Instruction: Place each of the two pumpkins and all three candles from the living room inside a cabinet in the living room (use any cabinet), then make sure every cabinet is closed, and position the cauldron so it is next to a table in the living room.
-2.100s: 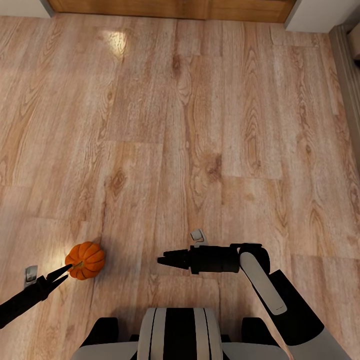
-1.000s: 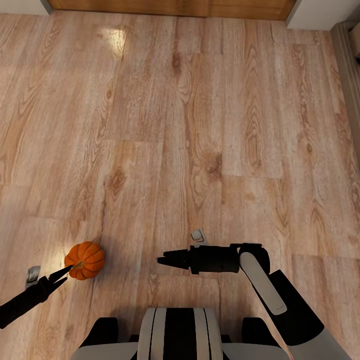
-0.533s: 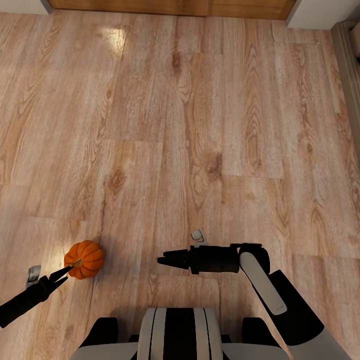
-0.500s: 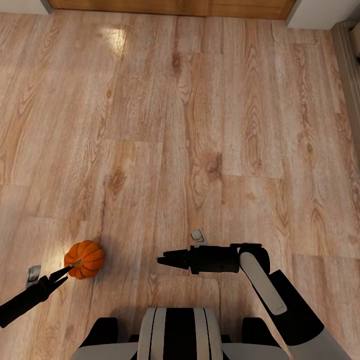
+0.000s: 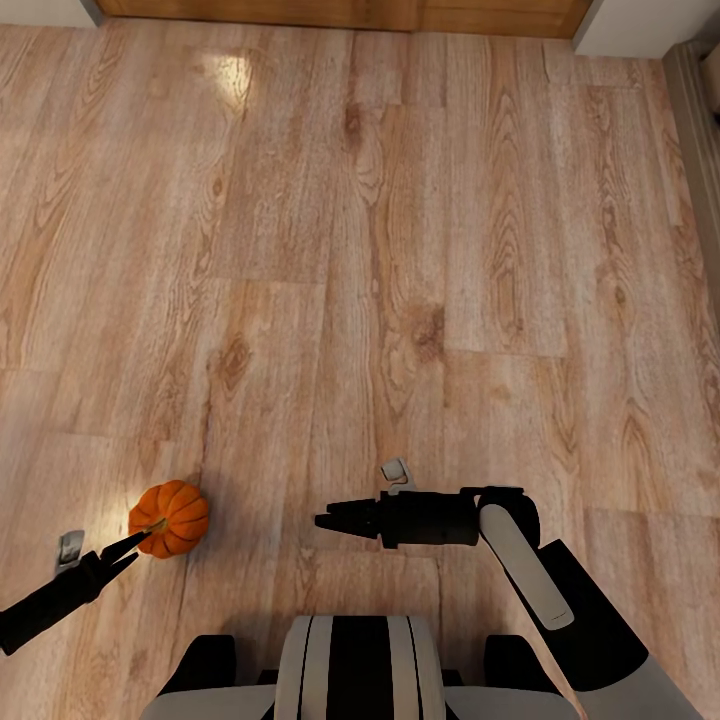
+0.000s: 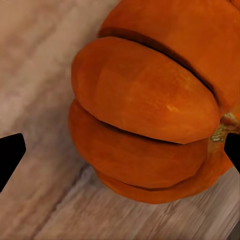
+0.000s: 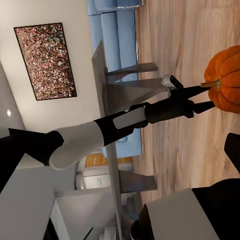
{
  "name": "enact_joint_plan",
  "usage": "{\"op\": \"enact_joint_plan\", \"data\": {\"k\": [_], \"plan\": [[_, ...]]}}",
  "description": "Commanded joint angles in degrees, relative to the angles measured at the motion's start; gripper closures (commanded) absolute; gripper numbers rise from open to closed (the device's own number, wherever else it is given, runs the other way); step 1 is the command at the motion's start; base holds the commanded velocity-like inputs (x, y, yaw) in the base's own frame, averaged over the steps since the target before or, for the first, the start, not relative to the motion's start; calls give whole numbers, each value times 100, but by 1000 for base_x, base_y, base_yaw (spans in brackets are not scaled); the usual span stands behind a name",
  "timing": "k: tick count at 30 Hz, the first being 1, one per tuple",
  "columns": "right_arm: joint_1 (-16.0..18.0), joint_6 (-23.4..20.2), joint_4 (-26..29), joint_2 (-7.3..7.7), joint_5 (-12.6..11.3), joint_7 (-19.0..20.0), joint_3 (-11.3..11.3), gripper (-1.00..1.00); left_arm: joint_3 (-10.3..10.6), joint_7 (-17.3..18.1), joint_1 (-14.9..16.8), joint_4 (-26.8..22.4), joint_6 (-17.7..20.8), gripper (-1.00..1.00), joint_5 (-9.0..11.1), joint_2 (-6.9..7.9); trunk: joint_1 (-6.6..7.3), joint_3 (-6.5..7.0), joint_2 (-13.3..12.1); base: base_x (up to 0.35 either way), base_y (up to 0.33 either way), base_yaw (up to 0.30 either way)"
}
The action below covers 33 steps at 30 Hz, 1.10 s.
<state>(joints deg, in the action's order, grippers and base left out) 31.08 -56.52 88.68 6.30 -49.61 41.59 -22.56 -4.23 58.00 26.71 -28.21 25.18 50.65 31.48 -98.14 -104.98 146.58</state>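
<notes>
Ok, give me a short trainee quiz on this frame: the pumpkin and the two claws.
1. True or false: the pumpkin sits on the wooden floor.
2. Whose open fingers straddle the pumpkin? A. left arm's B. right arm's C. neither
3. Fill in: the right claw, its fingers open, holds ____.

Key:
1. True.
2. A: the left claw, with a finger on each side in the left wrist view.
3. Nothing.
</notes>
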Motion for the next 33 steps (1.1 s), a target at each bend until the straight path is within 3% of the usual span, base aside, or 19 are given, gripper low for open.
{"op": "enact_joint_plan", "data": {"k": [1,33], "plan": [[3,-17,0,3,3,15,-3,-100,0,9,1,1,44,-100,32,0,1,-2,1,0,0,0],[3,-17,0,-6,10,12,-3,-100,19,247,1,0,-66,-100,23,-5,-15,-2,9,11,-9,0]]}}
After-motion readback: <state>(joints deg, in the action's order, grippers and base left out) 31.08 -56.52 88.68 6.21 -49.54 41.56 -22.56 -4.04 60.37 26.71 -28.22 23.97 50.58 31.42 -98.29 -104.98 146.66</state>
